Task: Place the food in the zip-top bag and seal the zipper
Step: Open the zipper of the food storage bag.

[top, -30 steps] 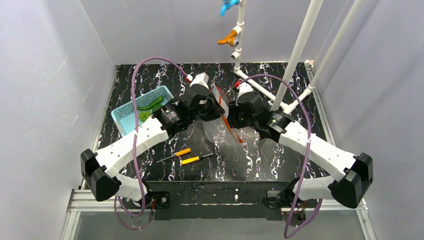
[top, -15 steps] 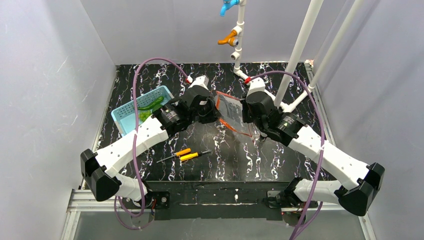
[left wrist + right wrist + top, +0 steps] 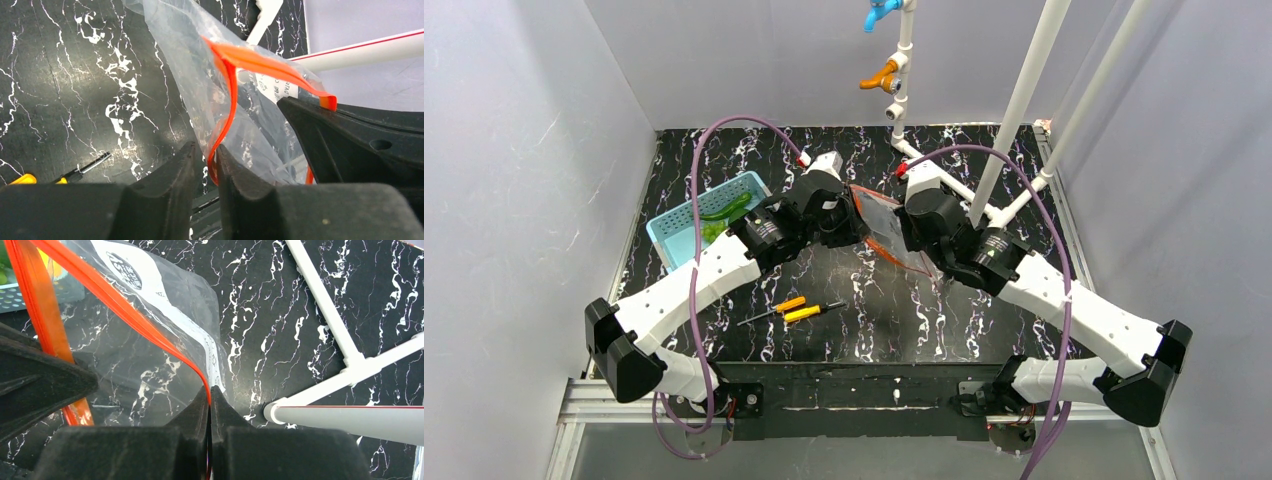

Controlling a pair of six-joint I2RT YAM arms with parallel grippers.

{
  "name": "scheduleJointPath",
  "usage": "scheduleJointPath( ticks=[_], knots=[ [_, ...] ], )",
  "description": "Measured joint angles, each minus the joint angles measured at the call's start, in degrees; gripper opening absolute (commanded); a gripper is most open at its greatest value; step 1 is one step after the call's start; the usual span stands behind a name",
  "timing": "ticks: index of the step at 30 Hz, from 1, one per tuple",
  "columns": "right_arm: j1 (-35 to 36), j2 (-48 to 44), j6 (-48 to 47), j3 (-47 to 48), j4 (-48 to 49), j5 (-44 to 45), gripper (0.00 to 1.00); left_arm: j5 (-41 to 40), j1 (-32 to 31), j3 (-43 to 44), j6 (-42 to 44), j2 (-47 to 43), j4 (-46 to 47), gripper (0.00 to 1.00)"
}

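The clear zip-top bag (image 3: 886,230) hangs above the table between my two grippers. Its red-orange zipper (image 3: 861,205) runs along the held mouth. My left gripper (image 3: 854,222) has one zipper edge (image 3: 227,100) loose between its slightly open fingertips (image 3: 205,150). My right gripper (image 3: 906,225) is shut tight on the other zipper edge (image 3: 130,310), at the strip's end (image 3: 210,388). The bag's mouth is spread apart between them. The food (image 3: 717,222), green pieces, lies in the light blue basket (image 3: 674,225) at the left. A yellow piece (image 3: 47,265) shows through the bag in the right wrist view.
Two orange-handled screwdrivers (image 3: 796,310) lie on the table in front of the left arm. White pipes (image 3: 1014,110) rise at the back right, with one pipe foot (image 3: 350,420) close to my right gripper. Walls enclose the table on three sides.
My right gripper pulled its zipper edge to the right, then came back a little leftward. The bag went from hanging bunched to spread between the grippers. The left arm barely moved.
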Motion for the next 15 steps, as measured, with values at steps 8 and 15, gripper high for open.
scheduleJointPath(
  ticks=[8,15],
  knots=[
    [0.76,-1.07,0.02,0.04,0.44,-2.27,0.01,2.40,0.66,-4.37,-1.25,0.00,4.76,0.48],
    [1.29,-0.85,0.17,0.04,0.66,-2.69,0.01,8.28,0.74,-7.78,-3.23,1.55,10.40,0.51]
  ],
)
